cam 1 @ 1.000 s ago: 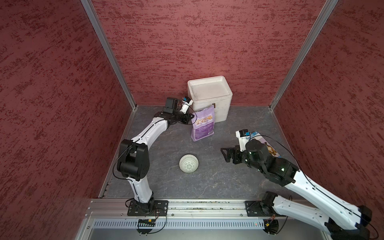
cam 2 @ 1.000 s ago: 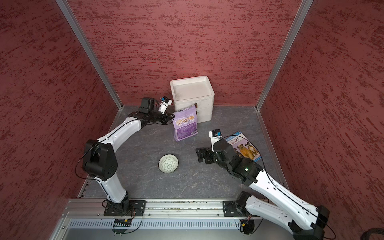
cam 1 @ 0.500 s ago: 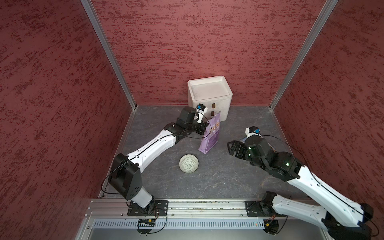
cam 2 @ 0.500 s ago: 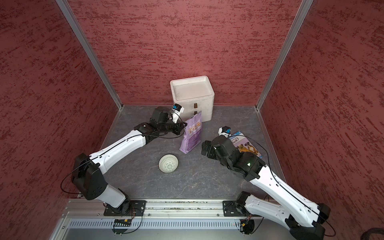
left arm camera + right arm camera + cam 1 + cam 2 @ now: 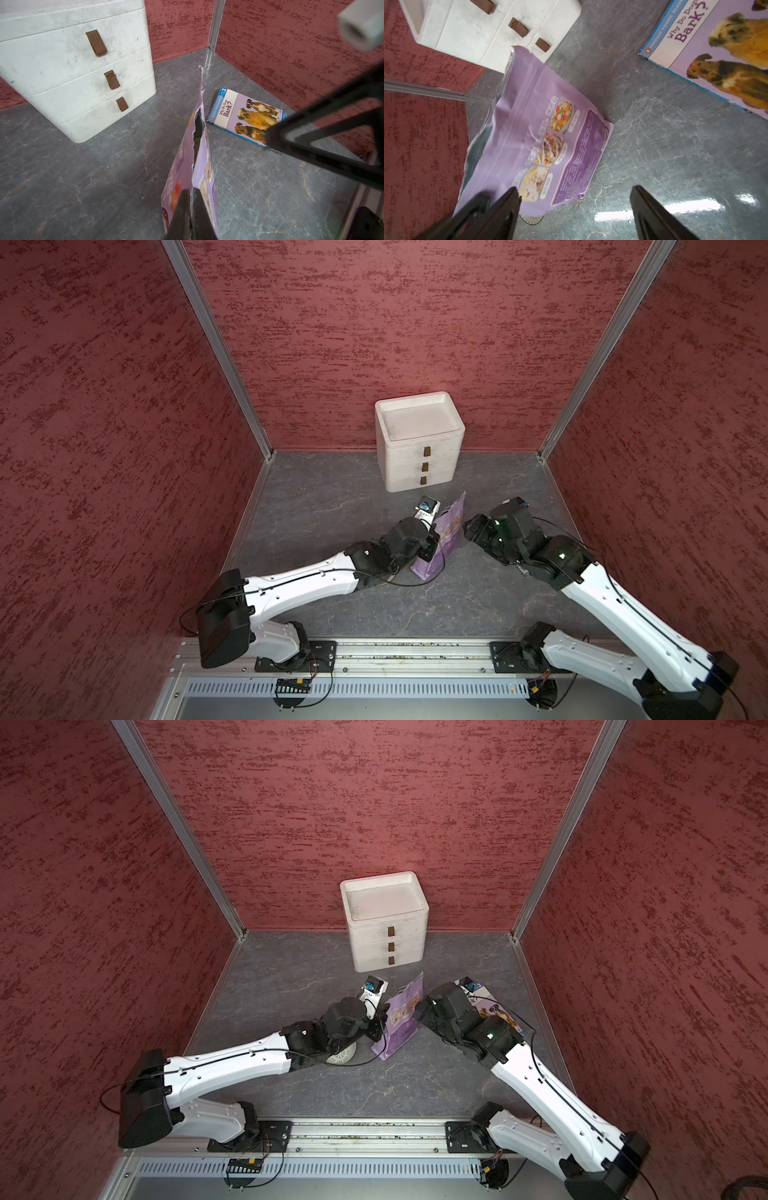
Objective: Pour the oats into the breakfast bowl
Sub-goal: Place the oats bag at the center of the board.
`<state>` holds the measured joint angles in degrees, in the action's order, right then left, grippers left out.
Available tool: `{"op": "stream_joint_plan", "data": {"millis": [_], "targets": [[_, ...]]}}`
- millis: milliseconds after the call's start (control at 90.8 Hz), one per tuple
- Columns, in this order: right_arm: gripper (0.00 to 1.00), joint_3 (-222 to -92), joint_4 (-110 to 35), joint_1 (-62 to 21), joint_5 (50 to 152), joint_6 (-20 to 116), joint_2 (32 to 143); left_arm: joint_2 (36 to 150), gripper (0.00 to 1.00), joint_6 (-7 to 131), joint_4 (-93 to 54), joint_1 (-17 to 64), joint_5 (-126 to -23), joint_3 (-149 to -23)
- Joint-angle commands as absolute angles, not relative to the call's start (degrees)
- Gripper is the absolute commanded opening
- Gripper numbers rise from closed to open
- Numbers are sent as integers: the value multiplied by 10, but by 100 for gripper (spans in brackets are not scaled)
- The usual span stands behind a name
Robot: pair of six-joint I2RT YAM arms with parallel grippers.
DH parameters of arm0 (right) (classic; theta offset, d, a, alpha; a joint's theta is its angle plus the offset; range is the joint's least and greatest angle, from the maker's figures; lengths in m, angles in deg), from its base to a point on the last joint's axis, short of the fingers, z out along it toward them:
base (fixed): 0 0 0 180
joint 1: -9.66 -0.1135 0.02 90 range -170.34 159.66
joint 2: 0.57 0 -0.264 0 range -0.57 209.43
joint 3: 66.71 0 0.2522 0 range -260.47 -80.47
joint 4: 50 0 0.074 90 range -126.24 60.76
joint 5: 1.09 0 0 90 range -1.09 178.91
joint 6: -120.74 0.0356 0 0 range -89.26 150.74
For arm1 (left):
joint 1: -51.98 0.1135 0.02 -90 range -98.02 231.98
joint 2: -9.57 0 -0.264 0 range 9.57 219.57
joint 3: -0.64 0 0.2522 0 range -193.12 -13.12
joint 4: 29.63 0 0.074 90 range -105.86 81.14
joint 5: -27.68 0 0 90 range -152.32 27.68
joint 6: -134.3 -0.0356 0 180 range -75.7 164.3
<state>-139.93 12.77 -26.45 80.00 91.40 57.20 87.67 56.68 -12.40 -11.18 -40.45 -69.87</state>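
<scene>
The lilac pouch (image 5: pixel 448 531) hangs tilted above the floor, its torn top open (image 5: pixel 198 126); the oats inside are hidden. My left gripper (image 5: pixel 192 192) is shut on the pouch's edge (image 5: pixel 400 1017), holding it from the left side. Under my left forearm the pale lattice breakfast bowl (image 5: pixel 344 1053) shows only partly, just left of the pouch's lower corner, and a sliver of the bowl (image 5: pixel 531 220) peeks out below the pouch. My right gripper (image 5: pixel 575 189) stands open close beside the pouch's right face (image 5: pixel 542 128), with nothing between its fingers.
The white foam drawer box (image 5: pixel 417 439) stands against the back wall. A dog-picture book (image 5: pixel 245 116) lies flat on the floor at the right, under my right arm (image 5: pixel 494 1036). Red walls enclose three sides.
My left arm has carried the pouch from beside the drawer box forward to the middle, near the bowl. My right gripper has come in close to the pouch and narrowed slightly.
</scene>
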Motion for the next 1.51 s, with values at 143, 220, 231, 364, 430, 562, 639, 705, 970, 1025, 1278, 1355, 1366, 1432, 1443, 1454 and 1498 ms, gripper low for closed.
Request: {"op": "stream_joint_plan", "data": {"millis": [143,220,231,364,430,562,639,705,970,1025,1278,1355,1366,1432,1443,1454,1498], "targets": [[87,-1405,63,-230,874,911,616,860,0,607,-279,-190,-273,-701],[86,-1400,47,-226,882,913,618,861,0,617,-287,-205,-265,-694],[86,-1400,45,-226,883,913,618,860,0,620,-288,-207,-265,-692],[83,-1400,40,-225,885,916,614,864,0,661,-292,-219,-272,-673],[81,-1399,43,-224,886,918,607,863,0,688,-290,-221,-272,-662],[77,-1388,48,-225,901,921,592,864,0,720,-292,-224,-271,-643],[73,-1378,53,-225,915,925,586,865,0,727,-294,-224,-272,-636],[70,-1374,62,-225,923,926,583,865,0,737,-295,-224,-273,-631],[63,-1374,68,-225,952,920,565,881,0,754,-300,-226,-294,-626],[63,-1378,67,-225,953,919,561,882,0,753,-300,-226,-294,-627],[61,-1392,64,-226,953,912,562,881,0,758,-297,-228,-297,-625],[61,-1396,67,-226,950,908,567,881,0,760,-295,-229,-298,-625],[61,-1397,67,-226,949,907,568,880,0,760,-295,-228,-298,-625],[61,-1402,65,-226,952,907,571,881,0,760,-293,-229,-299,-625],[60,-1404,64,-225,953,907,571,881,0,760,-293,-229,-299,-625],[60,-1404,64,-226,953,907,571,881,0,760,-292,-229,-299,-625],[60,-1409,62,-226,955,908,572,882,0,761,-292,-230,-298,-625]]}}
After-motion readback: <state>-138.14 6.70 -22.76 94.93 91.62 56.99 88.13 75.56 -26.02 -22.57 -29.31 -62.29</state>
